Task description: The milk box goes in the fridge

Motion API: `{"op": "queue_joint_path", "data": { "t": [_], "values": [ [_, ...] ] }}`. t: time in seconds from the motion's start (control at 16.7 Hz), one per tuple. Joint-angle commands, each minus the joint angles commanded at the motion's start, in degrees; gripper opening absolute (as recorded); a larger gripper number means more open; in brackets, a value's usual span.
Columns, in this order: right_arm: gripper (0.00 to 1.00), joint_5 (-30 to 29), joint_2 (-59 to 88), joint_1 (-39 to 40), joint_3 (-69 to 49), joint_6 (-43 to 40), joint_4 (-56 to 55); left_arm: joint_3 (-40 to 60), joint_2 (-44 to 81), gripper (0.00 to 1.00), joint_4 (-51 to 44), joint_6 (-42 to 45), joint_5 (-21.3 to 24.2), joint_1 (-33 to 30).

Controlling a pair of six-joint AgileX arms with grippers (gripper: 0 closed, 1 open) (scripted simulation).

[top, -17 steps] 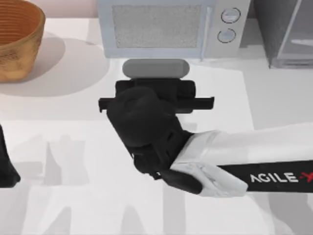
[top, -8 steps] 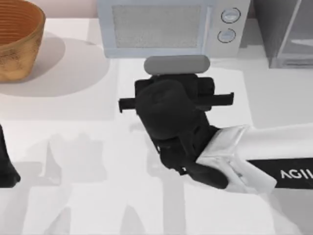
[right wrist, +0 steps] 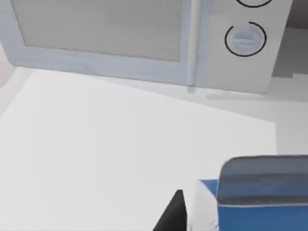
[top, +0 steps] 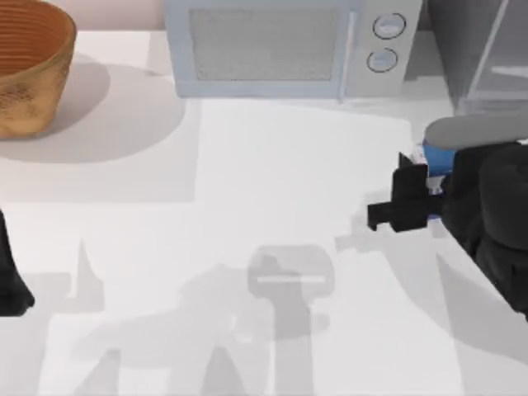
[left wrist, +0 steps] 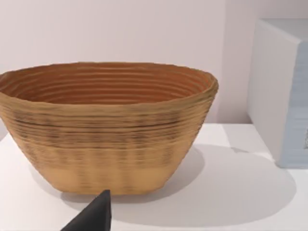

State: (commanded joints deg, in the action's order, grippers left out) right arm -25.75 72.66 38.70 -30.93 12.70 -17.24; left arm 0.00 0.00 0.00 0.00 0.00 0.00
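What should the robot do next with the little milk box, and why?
Probably carry it a bit farther toward the fridge at the table's far right corner. The right gripper holds the milk box just in front of the fridge, not yet inside it, past the microwave. The left arm sits parked at the table's left edge.

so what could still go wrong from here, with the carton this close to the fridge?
1. The right gripper holds the milk box just short of the fridge; in the top view I can't tell whether the glassy door stands open, so the carton may hit it.
2. The microwave stands right beside the fridge, so swinging wide could clip its corner.
3. Little of the carton shows past the fingers; it might slip.

The left gripper sits parked by the basket.
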Motion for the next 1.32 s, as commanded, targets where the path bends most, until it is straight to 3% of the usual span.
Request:
{"op": "queue_joint_path", "data": {
  "t": [0.3,0.9,1.32],
  "values": [
    [0.0,10.9,-20.9,-9.4,11.3,-3.8,1.9,0.0,0.0,1.0,0.0,0.0,0.0,0.0],
    [0.0,22.9,-64.7,-32.1,28.7,-10.4,13.2,0.0,0.0,1.0,0.0,0.0,0.0,0.0],
    [0.0,25.8,-72.7,-38.7,30.9,-12.7,17.2,0.0,0.0,1.0,0.0,0.0,0.0,0.0]
  ]
}}
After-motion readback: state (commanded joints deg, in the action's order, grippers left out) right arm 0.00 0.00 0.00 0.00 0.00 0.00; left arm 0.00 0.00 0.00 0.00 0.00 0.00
